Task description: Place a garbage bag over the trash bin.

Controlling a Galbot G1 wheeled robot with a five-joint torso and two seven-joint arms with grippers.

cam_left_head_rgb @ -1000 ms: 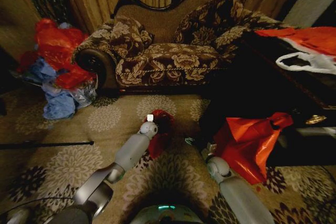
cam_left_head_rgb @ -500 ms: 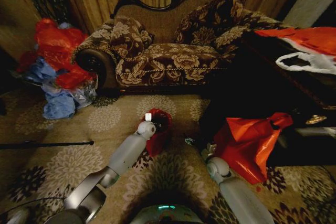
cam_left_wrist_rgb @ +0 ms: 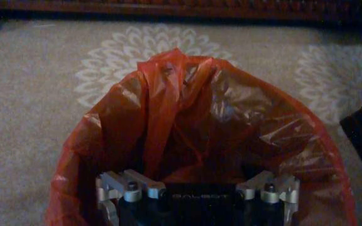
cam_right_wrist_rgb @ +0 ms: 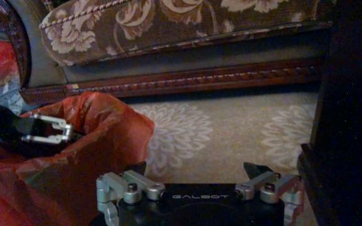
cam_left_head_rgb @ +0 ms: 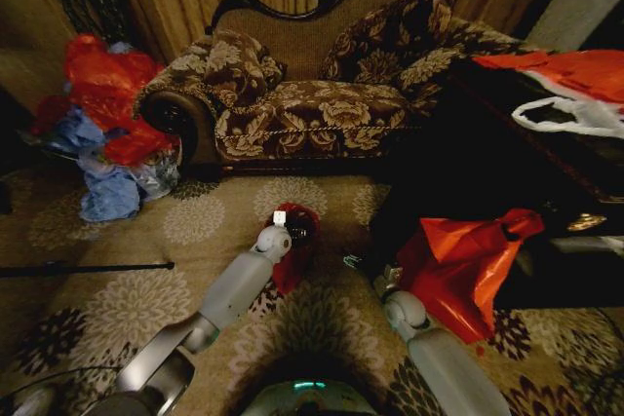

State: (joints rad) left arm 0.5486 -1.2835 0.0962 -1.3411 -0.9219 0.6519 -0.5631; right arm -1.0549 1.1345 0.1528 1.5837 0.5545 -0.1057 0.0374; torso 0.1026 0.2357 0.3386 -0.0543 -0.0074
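**Red bag sits over the little bin**

The left end effector (cam_left_head_rgb: 280,218) is down inside the mouth of the garbage bag (cam_left_wrist_rgb: 231,122). Its fingers are wide open. The left arm is pale grey and smooth, and it reaches forward and down to the bag. The bag is thin, shiny red plastic, full of crinkles. It stands open like a round cup, with one bunched fold running down its inner wall. It covers the trash bin (cam_left_head_rgb: 302,233), which only shows as a dark spot in the bag's mouth. Both stand on the carpet (cam_left_head_rgb: 195,221), which is soft and tan with pale flower shapes.

The right end effector (cam_right_wrist_rgb: 197,172) hangs low just beside the bag, not touching it. Its fingers are spread apart and hold nothing. Behind is a sofa (cam_left_head_rgb: 322,104) with flowery cloth and a dark carved wood edge.
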